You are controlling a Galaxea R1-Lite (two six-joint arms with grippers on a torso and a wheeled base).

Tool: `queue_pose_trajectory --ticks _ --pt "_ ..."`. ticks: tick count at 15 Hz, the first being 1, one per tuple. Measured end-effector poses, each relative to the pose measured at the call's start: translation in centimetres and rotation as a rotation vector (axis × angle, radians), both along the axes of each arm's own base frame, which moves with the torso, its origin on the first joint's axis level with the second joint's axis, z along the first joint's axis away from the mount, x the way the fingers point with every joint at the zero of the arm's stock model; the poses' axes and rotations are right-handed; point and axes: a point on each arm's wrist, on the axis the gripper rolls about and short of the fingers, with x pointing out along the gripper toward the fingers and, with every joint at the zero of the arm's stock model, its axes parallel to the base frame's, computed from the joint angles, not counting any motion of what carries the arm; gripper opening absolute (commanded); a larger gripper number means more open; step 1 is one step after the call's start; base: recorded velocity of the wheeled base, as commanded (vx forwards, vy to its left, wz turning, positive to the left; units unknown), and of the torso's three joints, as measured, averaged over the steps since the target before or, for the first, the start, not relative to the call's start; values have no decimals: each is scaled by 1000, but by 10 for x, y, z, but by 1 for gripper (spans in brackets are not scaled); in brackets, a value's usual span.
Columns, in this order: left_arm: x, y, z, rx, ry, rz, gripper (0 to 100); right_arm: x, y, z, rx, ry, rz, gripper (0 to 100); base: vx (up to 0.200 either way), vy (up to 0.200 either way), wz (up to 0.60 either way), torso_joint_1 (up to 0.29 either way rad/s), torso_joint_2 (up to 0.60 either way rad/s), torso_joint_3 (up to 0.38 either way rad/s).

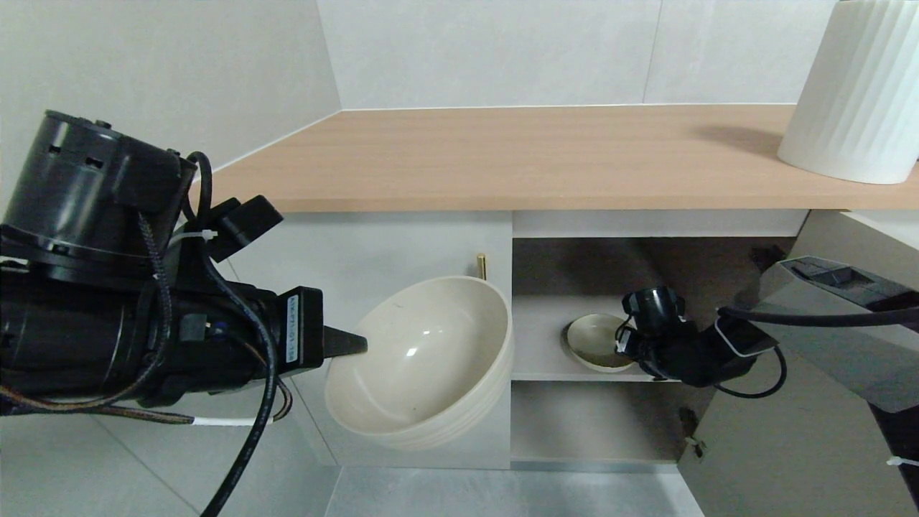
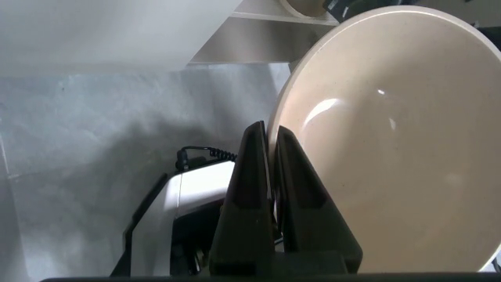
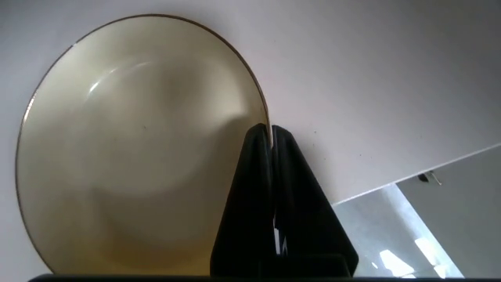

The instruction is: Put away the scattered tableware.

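My left gripper [image 1: 352,345] is shut on the rim of a large cream bowl [image 1: 423,362], holding it tilted in the air in front of the closed cabinet door. In the left wrist view the two fingers [image 2: 270,149] pinch the large bowl [image 2: 391,133] by its edge. My right gripper [image 1: 623,343] is inside the open cabinet, shut on the rim of a small cream bowl [image 1: 596,341] at the middle shelf [image 1: 538,359]. The right wrist view shows the fingers [image 3: 270,141] clamped on the small bowl [image 3: 133,149].
A wooden countertop [image 1: 517,158] runs above the cabinet, with a white ribbed container [image 1: 854,93] at its right end. The cabinet's right door [image 1: 826,402] stands open beside my right arm. A brass handle [image 1: 482,266] sits on the closed left door. Grey floor lies below.
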Motion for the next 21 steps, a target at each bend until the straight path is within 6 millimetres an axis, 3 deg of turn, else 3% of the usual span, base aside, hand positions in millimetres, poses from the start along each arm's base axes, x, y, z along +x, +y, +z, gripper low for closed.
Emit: queue_pose_trajectory --ticks 2,3,10,13,17,21 --pt "0 0 0 0 1 0 0 1 0 0 1 -3 -1 0 0 0 0 0 0 0" --pt "0 0 0 0 1 -1 0 2 0 1 2 -5 -1 100 0 0 0 0 0 0" --pt "1 0 -1 4 1 2 0 3 -5 2 3 -7 -11 100 0 0 0 0 0 0" --pt "5 -3 -3 13 -1 1 0 -12 -4 16 11 4 11 100 0 0 0 0 0 0" --pt "20 -12 -10 51 -54 -39 0 -62 9 65 19 118 152 100 0 0 0 0 0 0" --pt "31 -19 -29 112 -14 -71 0 -129 23 138 32 192 344 100 0 0 0 0 0 0"
